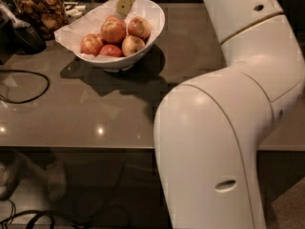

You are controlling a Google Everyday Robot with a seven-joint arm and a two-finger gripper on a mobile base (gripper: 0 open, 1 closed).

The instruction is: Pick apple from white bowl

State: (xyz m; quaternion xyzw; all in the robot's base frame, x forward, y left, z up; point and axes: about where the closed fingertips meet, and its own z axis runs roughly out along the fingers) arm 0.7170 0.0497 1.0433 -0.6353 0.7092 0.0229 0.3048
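The white bowl (153, 14), lined with crumpled white paper, stands at the back of the grey-brown table and holds several red-yellow apples. The apple (113, 30), the largest and highest of them, lies at the middle of the pile. My gripper (123, 7), cream-coloured, comes down from the top edge of the view over the back of the bowl. Its tip is just above and behind the apple. Its upper part is cut off by the top edge of the view.
A glass jar of brown snacks (41, 9) stands left of the bowl, with a dark object (24, 36) beside it. A black cable (29, 86) loops on the table's left. My white arm (228, 123) fills the right half. The table's front edge (76, 148) runs across below.
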